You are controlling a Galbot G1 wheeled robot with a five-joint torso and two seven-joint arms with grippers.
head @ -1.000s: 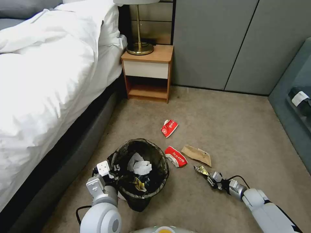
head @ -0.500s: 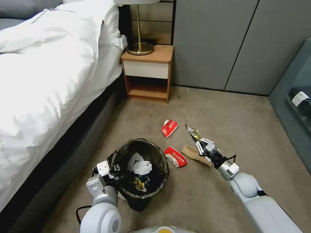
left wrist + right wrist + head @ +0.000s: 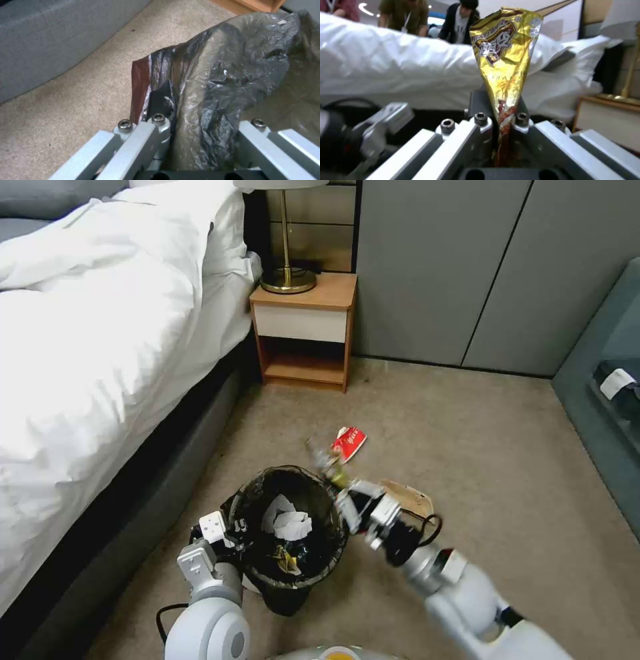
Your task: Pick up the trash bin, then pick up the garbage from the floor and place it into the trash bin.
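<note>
The trash bin (image 3: 280, 471), lined with a dark crinkled bag, holds white paper scraps and stands low on the left of the carpet. My left gripper (image 3: 223, 528) is part open around its near-left rim; the left wrist view shows the bag-covered rim (image 3: 226, 62) between the fingers of this gripper (image 3: 205, 125). My right gripper (image 3: 347, 495) hovers at the bin's right rim, shut on a yellow-gold wrapper (image 3: 325, 460) that sticks up from its jaws. In the right wrist view the wrapper (image 3: 503, 50) rises from this gripper (image 3: 501, 117). More garbage lies on the floor: a red-and-white packet (image 3: 349, 442) and a brown paper bag (image 3: 408, 497).
A bed (image 3: 100, 347) with a white duvet runs along the left. A wooden nightstand (image 3: 303, 333) with a brass lamp (image 3: 288, 280) stands at the back by grey cabinet doors (image 3: 467, 267). A grey seat (image 3: 600, 400) is at the right. Open carpet (image 3: 507, 467) lies to the right.
My right gripper has lifted the yellow wrapper off the floor at the right and swung it leftward to the bin's rim. The left gripper and the bin have not moved.
</note>
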